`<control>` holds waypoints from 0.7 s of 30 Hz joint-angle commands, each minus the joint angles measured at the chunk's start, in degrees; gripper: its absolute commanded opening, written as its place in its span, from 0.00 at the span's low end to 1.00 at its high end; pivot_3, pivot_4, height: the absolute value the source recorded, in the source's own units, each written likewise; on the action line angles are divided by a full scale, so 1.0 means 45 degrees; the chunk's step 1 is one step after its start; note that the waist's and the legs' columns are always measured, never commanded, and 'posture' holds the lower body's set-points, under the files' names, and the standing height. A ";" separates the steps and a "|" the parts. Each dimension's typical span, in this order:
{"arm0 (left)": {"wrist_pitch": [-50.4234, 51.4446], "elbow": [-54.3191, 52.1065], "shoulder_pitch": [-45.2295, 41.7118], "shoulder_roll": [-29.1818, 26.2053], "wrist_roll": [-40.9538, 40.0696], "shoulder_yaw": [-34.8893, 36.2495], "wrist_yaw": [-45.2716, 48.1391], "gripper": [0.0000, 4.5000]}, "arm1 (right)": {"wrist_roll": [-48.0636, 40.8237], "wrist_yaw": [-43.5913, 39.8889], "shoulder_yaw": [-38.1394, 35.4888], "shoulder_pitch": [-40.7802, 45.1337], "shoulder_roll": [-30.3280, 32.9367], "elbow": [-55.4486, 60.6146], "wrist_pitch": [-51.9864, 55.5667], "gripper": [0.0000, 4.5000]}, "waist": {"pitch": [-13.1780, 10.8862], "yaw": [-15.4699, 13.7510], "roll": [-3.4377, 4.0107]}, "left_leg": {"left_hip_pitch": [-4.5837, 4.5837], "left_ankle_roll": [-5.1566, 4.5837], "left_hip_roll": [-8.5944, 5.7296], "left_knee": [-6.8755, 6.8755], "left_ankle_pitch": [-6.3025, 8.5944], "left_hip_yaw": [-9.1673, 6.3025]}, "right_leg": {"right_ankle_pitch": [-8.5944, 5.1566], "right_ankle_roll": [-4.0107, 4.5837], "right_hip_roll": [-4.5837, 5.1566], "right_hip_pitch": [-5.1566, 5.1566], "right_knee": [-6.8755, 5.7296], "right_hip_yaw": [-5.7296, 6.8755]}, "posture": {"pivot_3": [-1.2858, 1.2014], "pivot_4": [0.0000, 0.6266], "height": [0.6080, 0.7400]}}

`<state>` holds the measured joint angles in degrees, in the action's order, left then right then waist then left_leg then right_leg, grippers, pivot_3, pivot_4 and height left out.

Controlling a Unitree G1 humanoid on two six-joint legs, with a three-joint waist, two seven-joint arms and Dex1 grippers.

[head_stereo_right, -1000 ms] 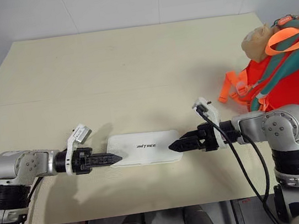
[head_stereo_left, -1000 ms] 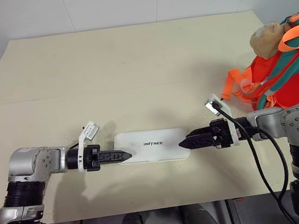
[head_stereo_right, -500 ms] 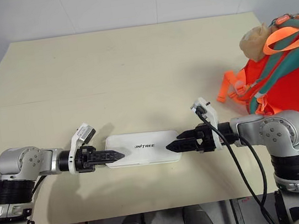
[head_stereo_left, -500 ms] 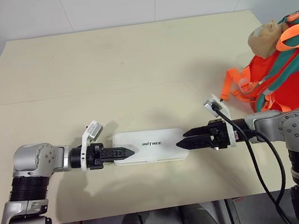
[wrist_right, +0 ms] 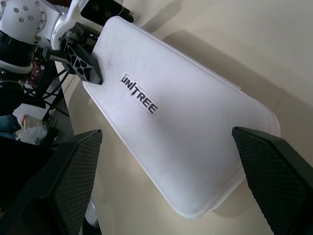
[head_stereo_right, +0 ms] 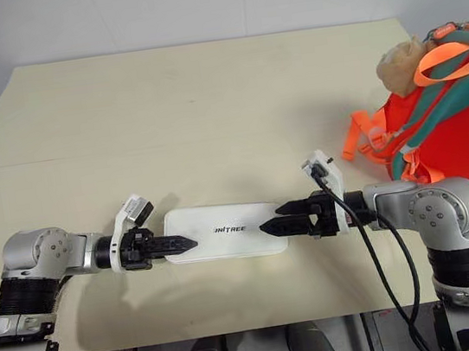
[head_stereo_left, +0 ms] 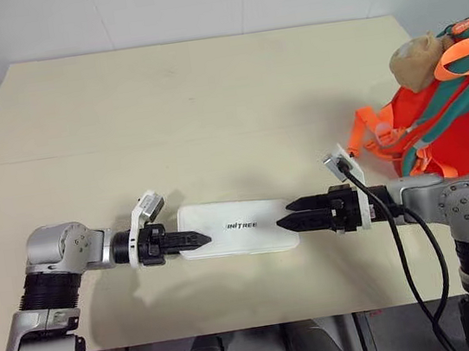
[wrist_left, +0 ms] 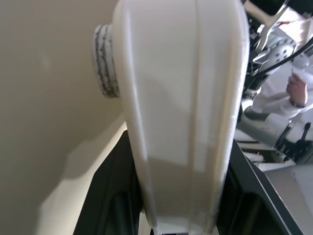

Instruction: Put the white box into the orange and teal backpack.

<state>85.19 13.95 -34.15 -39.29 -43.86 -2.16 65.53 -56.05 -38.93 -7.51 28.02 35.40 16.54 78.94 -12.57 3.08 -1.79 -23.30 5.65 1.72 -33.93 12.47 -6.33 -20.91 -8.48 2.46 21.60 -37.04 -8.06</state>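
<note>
Orange and teal backpack [head_stereo_left: 457, 109] cut off at frame edge; left gripper [head_stereo_left: 193, 241] clamps smooth, rounded white box [head_stereo_left: 237, 226], right gripper [head_stereo_left: 293, 217] spread wide at its far end.

The two head cameras are looking forward and down over both arms onto the tabletop [head_stereo_left: 207, 101], taking in nearly the same scene from slightly offset spots. The left wrist camera is sitting very close, peering along the white box [wrist_left: 181, 107] held edge-on before it. The right wrist camera is facing the box's lettered face from the opposite end, sharing the box with every other view.
</note>
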 commanded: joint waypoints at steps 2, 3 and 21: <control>-0.0681 -0.0518 0.0010 0.0083 -0.0281 0.0401 -0.0015 0.32 | -0.0536 0.0859 -0.1517 -0.0813 0.0094 0.1362 -0.0287 1.00 | 0.0000 -0.0058 -0.0001 | -0.0005 0.0000 0.0001 0.0002 0.0000 -0.0006 | 0.0000 0.0000 0.0000 0.0001 0.0004 0.0005 | 0.52 0.24 1.00; -0.0890 -0.0565 0.0068 0.0026 -0.0240 0.0387 0.0031 0.32 | -0.0609 0.1074 -0.1891 -0.1000 0.0159 0.1632 -0.0360 1.00 | -0.0001 -0.0069 -0.0001 | -0.0010 0.0001 0.0000 0.0004 0.0000 -0.0010 | 0.0000 0.0000 0.0001 0.0002 0.0009 0.0008 | 0.52 0.24 1.00; -0.7353 0.1237 -0.0082 0.0464 0.1048 0.0790 0.1879 0.32 | -0.1191 0.7389 -0.9580 -0.4504 0.1679 0.5856 -0.0681 1.00 | 0.0000 -0.0328 -0.0002 | -0.0018 0.0001 -0.0002 0.0028 0.0003 0.0002 | -0.0004 0.0008 0.0010 0.0005 0.0045 0.0005 | 0.52 0.24 1.00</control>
<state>53.57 19.65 -33.08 -37.18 -38.71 -0.09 72.13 -61.44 -7.95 -48.46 7.94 41.79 40.89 75.64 -12.57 1.61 -1.80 -23.38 5.65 1.71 -33.81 12.48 -6.32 -20.92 -8.45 2.50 21.62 -36.85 -8.04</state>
